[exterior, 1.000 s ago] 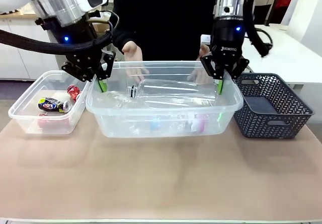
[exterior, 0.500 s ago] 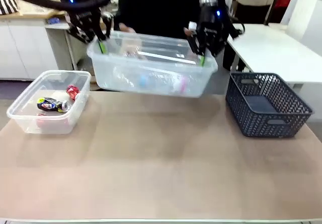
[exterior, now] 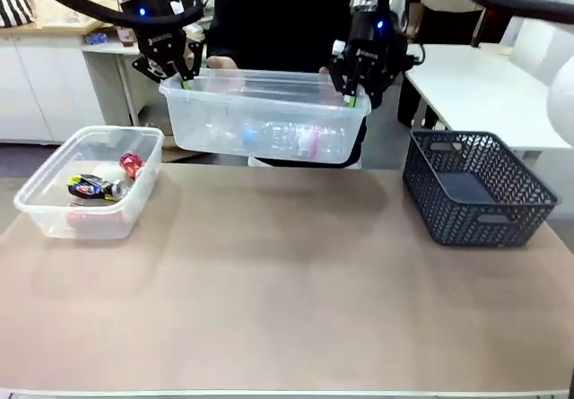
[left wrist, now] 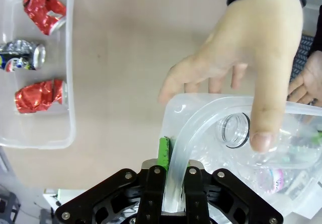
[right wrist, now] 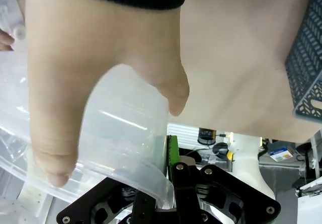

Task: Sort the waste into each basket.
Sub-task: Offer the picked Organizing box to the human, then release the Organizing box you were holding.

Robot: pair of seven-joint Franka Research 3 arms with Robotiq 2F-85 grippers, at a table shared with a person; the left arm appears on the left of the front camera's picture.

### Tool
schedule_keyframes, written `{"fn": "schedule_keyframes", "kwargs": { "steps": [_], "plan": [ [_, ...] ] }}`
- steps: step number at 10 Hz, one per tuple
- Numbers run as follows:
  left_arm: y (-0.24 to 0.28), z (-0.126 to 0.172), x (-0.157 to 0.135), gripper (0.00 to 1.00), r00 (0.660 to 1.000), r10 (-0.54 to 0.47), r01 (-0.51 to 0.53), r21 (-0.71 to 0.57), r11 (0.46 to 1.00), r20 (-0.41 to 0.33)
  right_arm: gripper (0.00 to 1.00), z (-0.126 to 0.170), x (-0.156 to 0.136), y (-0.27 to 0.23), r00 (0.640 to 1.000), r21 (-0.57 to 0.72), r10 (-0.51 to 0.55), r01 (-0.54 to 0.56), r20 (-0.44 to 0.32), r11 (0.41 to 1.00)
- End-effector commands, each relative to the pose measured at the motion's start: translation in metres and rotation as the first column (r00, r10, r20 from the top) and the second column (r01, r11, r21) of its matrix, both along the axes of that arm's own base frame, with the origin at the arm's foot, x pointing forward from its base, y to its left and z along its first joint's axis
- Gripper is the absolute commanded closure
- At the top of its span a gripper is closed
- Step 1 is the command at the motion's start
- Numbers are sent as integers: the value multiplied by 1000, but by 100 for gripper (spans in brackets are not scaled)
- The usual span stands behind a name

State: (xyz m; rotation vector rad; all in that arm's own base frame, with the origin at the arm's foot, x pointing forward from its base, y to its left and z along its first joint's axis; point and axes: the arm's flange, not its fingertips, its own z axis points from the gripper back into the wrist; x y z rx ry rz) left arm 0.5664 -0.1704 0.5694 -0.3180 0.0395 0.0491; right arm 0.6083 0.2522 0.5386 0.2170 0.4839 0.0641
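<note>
The large tub and the small tub are clear, glossy plastic with a faint haze, the crushed cans are shiny creased metal, the dark basket is matt latticed plastic, and the tabletop is smooth, matt beige.

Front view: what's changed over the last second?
The big tub, pinched at its ends by the left gripper and right gripper, has been carried through the air toward the person, whose hands touch its rim. Both grips are unchanged. The small tub of cans and the dark basket stayed put.
</note>
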Motion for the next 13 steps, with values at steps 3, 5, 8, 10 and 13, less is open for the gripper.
{"fn": "schedule_keyframes", "kwargs": {
  "steps": [3,5,8,10,13],
  "plan": [
    [8,-25,-12,95,997,62,-63,-22,998,-43,96,-1,3,-5,1000,0,-12,12,1,1000],
    [-5,-7,1,95,1000,4,-5,-22,1000,-15,96,-1,3,-5,1000,0,-12,12,1,1000],
    [-5,-7,1,95,1000,4,-5,-22,1000,-15,96,-1,3,-5,1000,0,-12,12,1,1000],
    [-5,-7,1,95,1000,4,-5,-22,1000,-15,96,-1,3,-5,1000,0,-12,12,1,1000],
    [-5,-7,1,95,1000,4,-5,-22,1000,-15,96,-1,3,-5,1000,0,-12,12,1,1000]
  ]
}}
